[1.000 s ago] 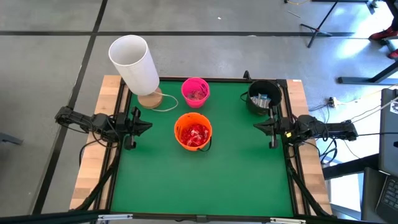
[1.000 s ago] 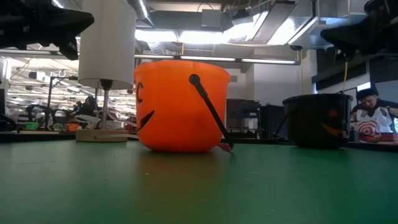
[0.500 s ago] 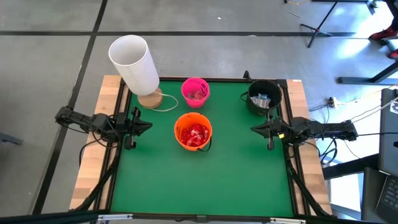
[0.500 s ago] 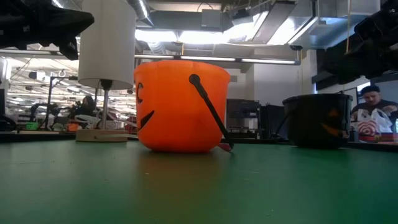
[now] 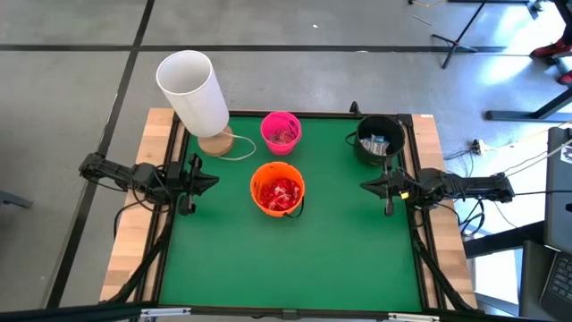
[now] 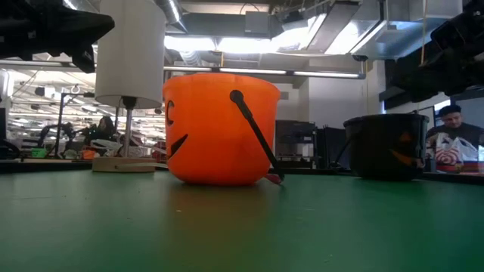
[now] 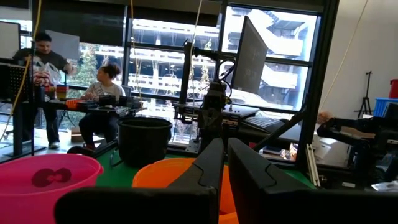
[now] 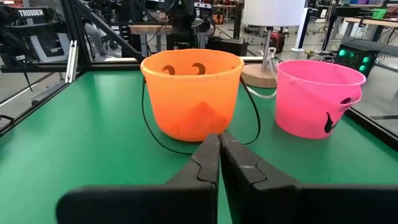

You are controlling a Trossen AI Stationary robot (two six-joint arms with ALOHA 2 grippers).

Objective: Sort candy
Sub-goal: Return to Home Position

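Candy looks all binned at this point. The red candy (image 5: 279, 192) sits piled in the orange bucket (image 5: 256, 199) mid-surface, a few pieces are in the pink bucket (image 5: 265, 131) behind it, and the silvery ones are in the black bucket (image 5: 362, 148) by the far right corner. I can't spot a single wrapper loose on the green surface (image 5: 286, 259).

What changed: pretty much just the right arm (image 5: 447, 186). Over the last second it slid a touch toward the middle and it hasn't budged since about half a second ago. The left arm (image 5: 143, 177) hasn't moved at all and is parked at the left edge, pointing inward. The buckets and lamp (image 5: 192, 89) are exactly where they were.

Right fingers (image 8: 208, 158) are pressed together with nothing between them, aimed at the orange bucket but well short of it. Left fingers (image 7: 249, 177) are the same deal, closed on nothing, with only a thin seam between them.

My read is the sorting itself is finished and this is just the arms tucking into their rest pose, mirrored on either side. Seems basically done, with maybe a last bit of settling on the right.
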